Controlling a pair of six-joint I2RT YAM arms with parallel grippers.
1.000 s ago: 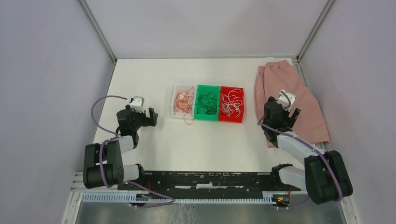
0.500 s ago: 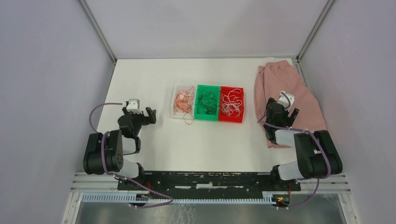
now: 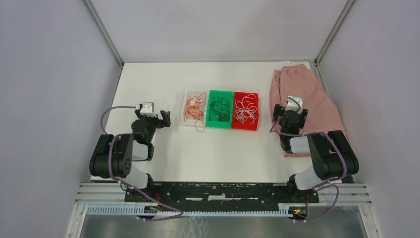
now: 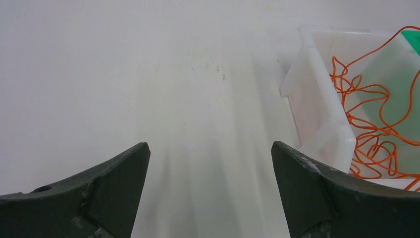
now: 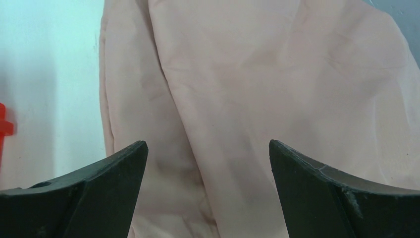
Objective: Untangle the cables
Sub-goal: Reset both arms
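The cables lie sorted in three small bins mid-table: orange-red wires (image 3: 194, 107) in a clear white bin (image 3: 188, 92), black wires (image 3: 220, 109) in a green bin (image 3: 220, 92), white wires (image 3: 245, 111) in a red bin (image 3: 245, 127). One orange loop (image 3: 199, 127) hangs over the white bin's near edge onto the table. My left gripper (image 3: 163, 119) is open and empty, left of the white bin; its wrist view (image 4: 210, 148) shows that bin (image 4: 312, 99) and the orange wires (image 4: 379, 144) at the right. My right gripper (image 3: 289, 113) is open and empty over the pink cloth (image 5: 277, 74).
A crumpled pink cloth (image 3: 317, 106) covers the table's right side, from the back edge to near the right arm's base. Grey walls close in the table on the left, back and right. The red bin's corner (image 5: 4, 126) shows at the right wrist view's left edge.
Both arms have moved a little. My left gripper shifted slightly toward the table's back edge. My right gripper shifted left along the cloth's edge. Both stayed open and empty.
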